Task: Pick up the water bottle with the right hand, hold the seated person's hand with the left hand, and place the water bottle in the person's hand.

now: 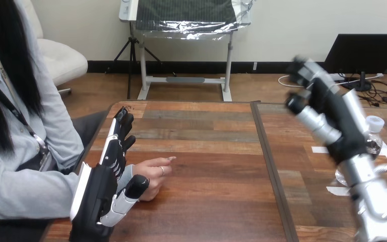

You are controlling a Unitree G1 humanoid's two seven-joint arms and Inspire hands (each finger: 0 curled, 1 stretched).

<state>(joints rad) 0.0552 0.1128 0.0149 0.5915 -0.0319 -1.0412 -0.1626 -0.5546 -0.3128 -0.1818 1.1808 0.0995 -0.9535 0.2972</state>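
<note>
A clear water bottle [374, 142] with a white cap stands on the table [211, 151] at the far right, partly hidden behind my right forearm. My right hand [325, 103] is raised above and to the left of the bottle, open and holding nothing. The person's hand [153, 177] rests on the table near its left edge, one finger pointing right. My left hand [98, 194] is raised beside it with straight fingers [118, 138] reaching up along the table's edge behind the person's wrist. Its thumb [133, 189] is held above the person's hand without curling round it.
White tape marks [327, 149] lie on the table round the bottle. A dark seam [268, 161] splits the tabletop into a left and a right part. The person sits at the table's left side.
</note>
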